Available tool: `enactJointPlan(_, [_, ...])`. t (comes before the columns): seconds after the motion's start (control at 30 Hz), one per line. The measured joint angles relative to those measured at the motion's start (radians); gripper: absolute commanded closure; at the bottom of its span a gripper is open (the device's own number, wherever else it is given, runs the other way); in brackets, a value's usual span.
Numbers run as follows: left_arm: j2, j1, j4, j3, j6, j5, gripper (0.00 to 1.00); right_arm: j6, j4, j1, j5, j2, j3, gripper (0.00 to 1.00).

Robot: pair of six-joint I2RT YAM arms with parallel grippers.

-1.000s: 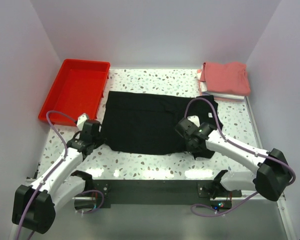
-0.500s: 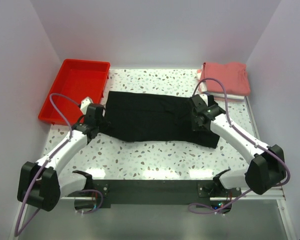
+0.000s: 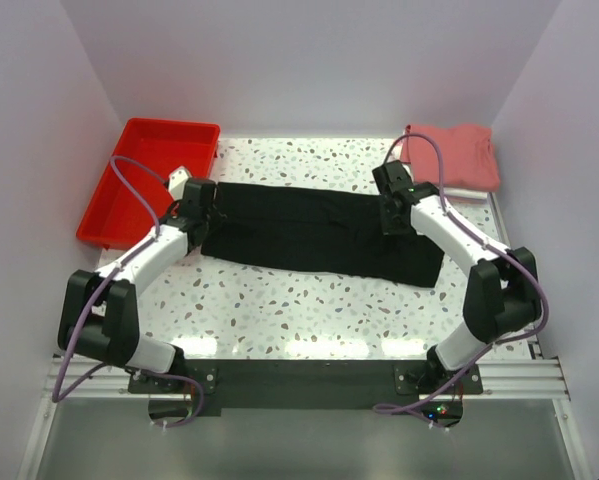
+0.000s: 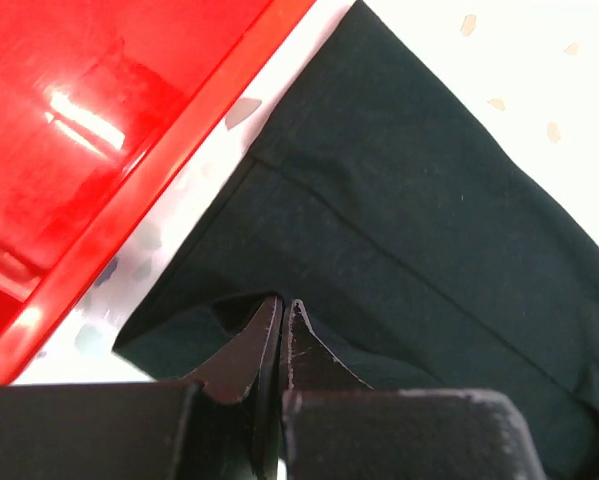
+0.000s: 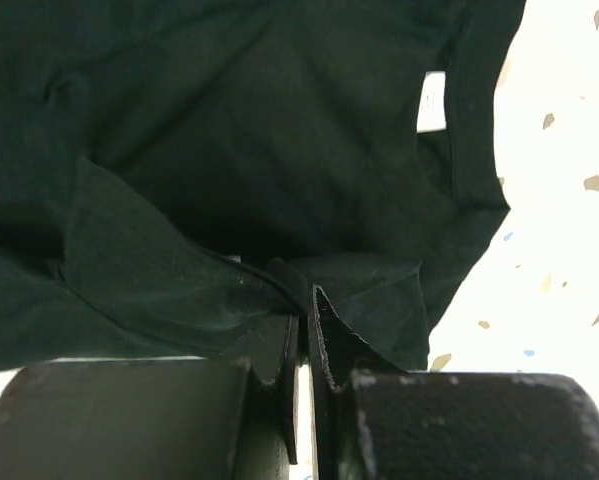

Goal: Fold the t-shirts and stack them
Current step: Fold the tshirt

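Across the middle of the speckled table [image 3: 279, 310], the black t-shirt [image 3: 309, 232] lies as a long, soft band. The wrist views catch what the top misses: left gripper [image 4: 282, 308] clenched on its edge beside the glossy red tray [image 4: 79, 120], right gripper [image 5: 304, 295] pinching bunched cloth near the white label [image 5: 431, 102]. Both arms reach far, outstretched.

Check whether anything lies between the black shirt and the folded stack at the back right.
Nothing visible does. Only bare table separates the black shirt from the stack. The right gripper, shut on the shirt, hangs over that stretch.
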Motion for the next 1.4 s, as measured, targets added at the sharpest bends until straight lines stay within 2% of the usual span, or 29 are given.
enactJointPlan(0.33, [0.111,0.022,0.045,0.056,0.008,0.005,1.0,-0.047,0.012,-0.033,0.012,0.106,0.117,1.0])
enactJointPlan(0.6, [0.097,0.022,0.054,0.047,-0.006,-0.032,1.0,-0.067,0.015,-0.058,0.012,0.137,0.138,1.0])
enactJointPlan(0.87, [0.009,0.023,0.064,-0.033,-0.035,-0.081,1.0,-0.07,0.005,-0.06,0.006,0.132,0.13,1.0])
enactJointPlan(1.17, [0.018,0.026,0.072,-0.032,-0.042,-0.104,0.99,-0.089,0.005,-0.06,0.005,0.124,0.137,1.0])
enactJointPlan(1.2, [0.026,0.028,0.073,-0.029,-0.042,-0.104,0.96,-0.092,0.004,-0.06,0.005,0.126,0.144,1.0])
enactJointPlan(1.3, [0.06,0.03,0.072,-0.008,-0.035,-0.102,0.66,-0.102,0.006,-0.06,0.005,0.142,0.174,1.0])
enactJointPlan(1.33, [0.074,0.03,0.072,0.004,-0.027,-0.099,0.28,-0.106,0.009,-0.06,0.007,0.153,0.186,0.98])
enactJointPlan(1.37, [0.087,0.031,0.071,0.017,-0.016,-0.094,0.13,-0.107,0.011,-0.06,0.011,0.166,0.198,0.94])
enactJointPlan(1.4, [0.097,0.031,0.075,0.028,-0.014,-0.085,0.01,-0.108,0.008,-0.06,0.016,0.182,0.212,0.85])
